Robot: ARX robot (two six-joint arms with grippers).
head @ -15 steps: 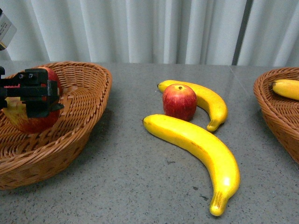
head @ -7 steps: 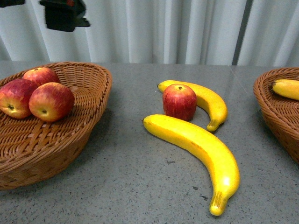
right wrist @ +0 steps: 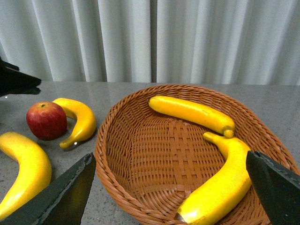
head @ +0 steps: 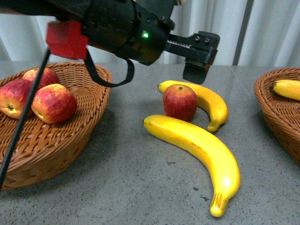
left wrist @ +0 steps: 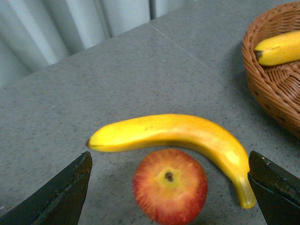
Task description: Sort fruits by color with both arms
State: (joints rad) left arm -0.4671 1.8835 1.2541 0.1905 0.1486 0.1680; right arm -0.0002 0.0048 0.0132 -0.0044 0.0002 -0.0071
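Note:
A red apple (head: 180, 102) stands on the grey table between two yellow bananas, a shorter one (head: 211, 101) behind it and a long one (head: 201, 150) in front. My left gripper (head: 197, 70) hovers open just above and behind this apple. In the left wrist view the apple (left wrist: 169, 185) lies between the spread fingers (left wrist: 61, 197), with the shorter banana (left wrist: 173, 133) curving past it. Three more apples (head: 54, 103) rest in the left wicker basket (head: 89, 126). My right gripper (right wrist: 171, 194) is open and empty over the right basket (right wrist: 108, 154), which holds two bananas (right wrist: 192, 114).
The left arm's black body with a green light (head: 146, 35) crosses the upper left of the front view, and a cable (head: 23, 117) hangs over the left basket. The right basket (head: 276, 108) sits at the table's right edge. White curtains close off the back.
A second ago my left gripper was around an apple in the left basket. It let go, rose, then swung right to hover over the table apple. The fruits on the table have not moved.

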